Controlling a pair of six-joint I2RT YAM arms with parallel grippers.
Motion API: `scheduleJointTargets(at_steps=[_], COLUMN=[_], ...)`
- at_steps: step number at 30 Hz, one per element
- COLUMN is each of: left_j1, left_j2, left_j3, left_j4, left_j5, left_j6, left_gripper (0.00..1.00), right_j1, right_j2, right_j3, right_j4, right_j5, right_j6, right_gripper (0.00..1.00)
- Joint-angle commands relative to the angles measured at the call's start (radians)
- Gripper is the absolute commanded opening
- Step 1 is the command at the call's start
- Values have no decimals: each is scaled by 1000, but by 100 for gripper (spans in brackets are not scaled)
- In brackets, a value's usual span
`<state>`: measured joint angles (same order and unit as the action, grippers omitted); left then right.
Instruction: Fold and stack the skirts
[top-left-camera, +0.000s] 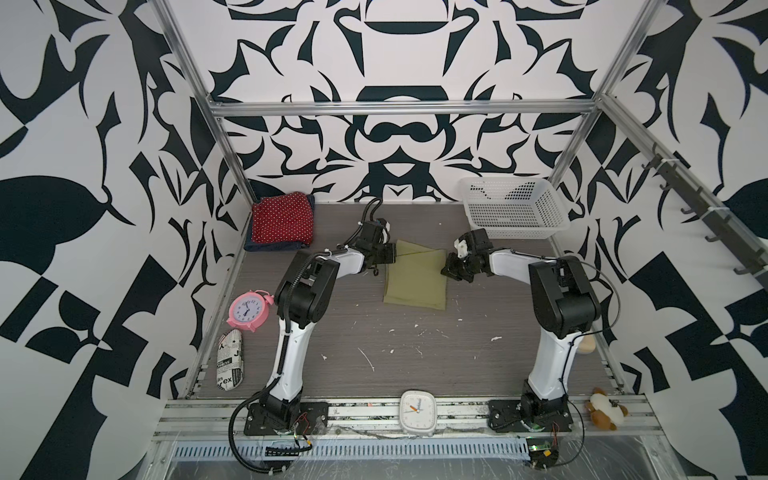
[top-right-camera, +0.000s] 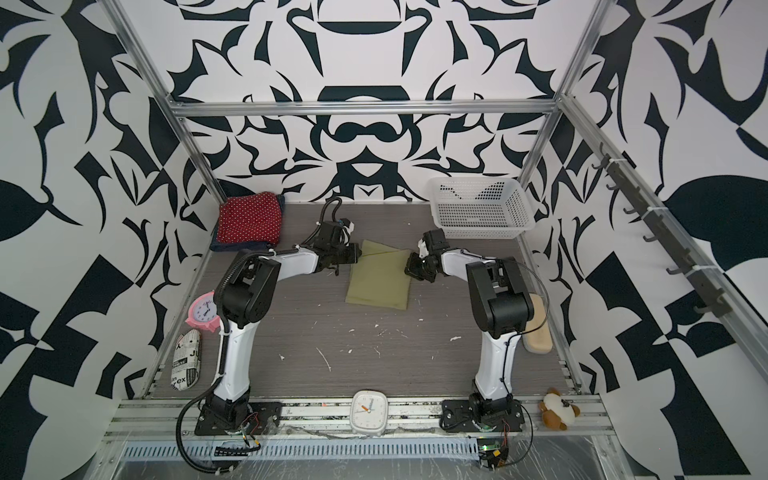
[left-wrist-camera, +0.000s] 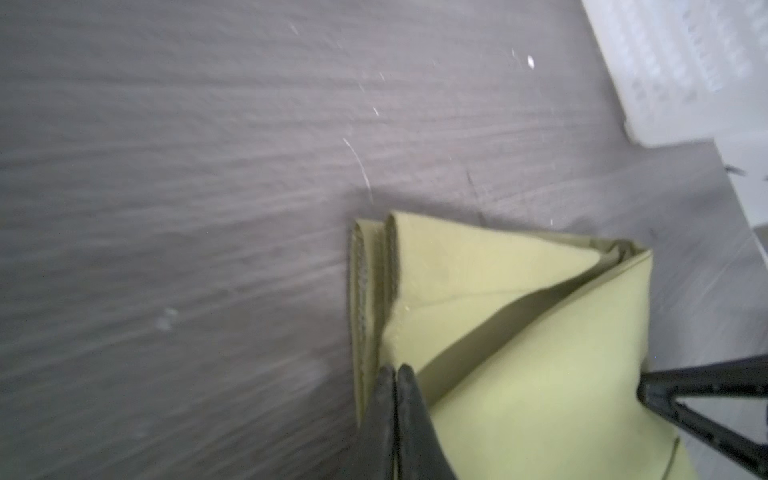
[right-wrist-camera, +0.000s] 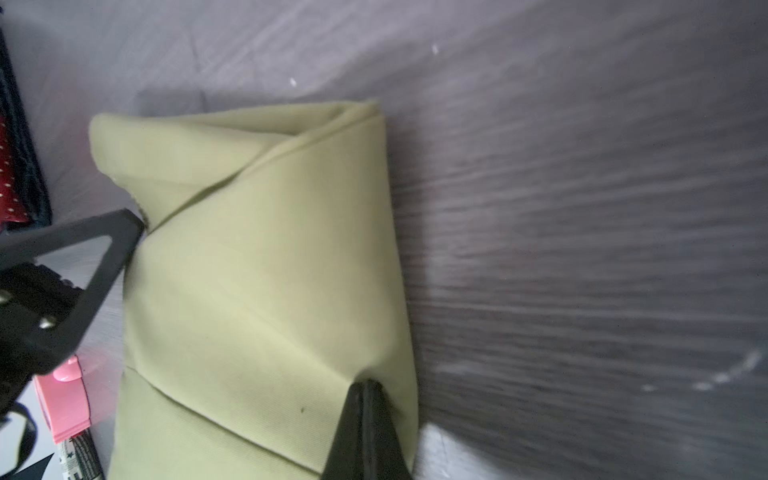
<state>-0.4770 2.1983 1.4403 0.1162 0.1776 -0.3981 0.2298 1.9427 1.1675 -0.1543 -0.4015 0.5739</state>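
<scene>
Lying folded at the middle of the table (top-left-camera: 415, 353), the olive-green skirt (top-left-camera: 415, 282) sits between your two arms in both top views. Your left jaws are clenched on its far left corner, with the cloth's edge pinched between the fingertips (left-wrist-camera: 409, 403) in the left wrist view. Your right jaws are clamped on the right edge, where the fabric puckers. The red polka-dot skirt (top-left-camera: 282, 220) rests on the dark blue denim skirt (top-left-camera: 270, 246) in the table's far left corner, well apart from both jaws.
</scene>
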Motion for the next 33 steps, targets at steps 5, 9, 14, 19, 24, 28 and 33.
scheduleJointTargets(at_steps=[5, 9, 14, 19, 24, 28, 33], left_j1=[-9, -15, -27, -85, -99, -116, -127], left_j2=[-261, -412, -414, -365, -318, -260, -219], left_j3=[-178, -353, -420, -408, -411, -397, -405], left_j4=[22, 103, 39, -29, 22, 53, 96], left_j5=[-104, -112, -68, -91, -36, -20, -17], left_j6=[-40, -92, -174, -170, -184, -195, -199], left_gripper=[43, 93, 99, 96, 91, 88, 72], right_j1=[3, 7, 11, 33, 77, 104, 117], right_j2=[-170, -283, -384, -424, -406, -368, -326], right_j3=[7, -63, -157, -196, -195, -180, -170], right_j4=[-25, -27, -33, -42, -41, -29, -2], right_j5=[-3, -8, 3, 7, 9, 10, 1], right_j6=[9, 6, 4, 3, 1, 5, 16], right_gripper=[0, 7, 9, 9, 10, 10, 10])
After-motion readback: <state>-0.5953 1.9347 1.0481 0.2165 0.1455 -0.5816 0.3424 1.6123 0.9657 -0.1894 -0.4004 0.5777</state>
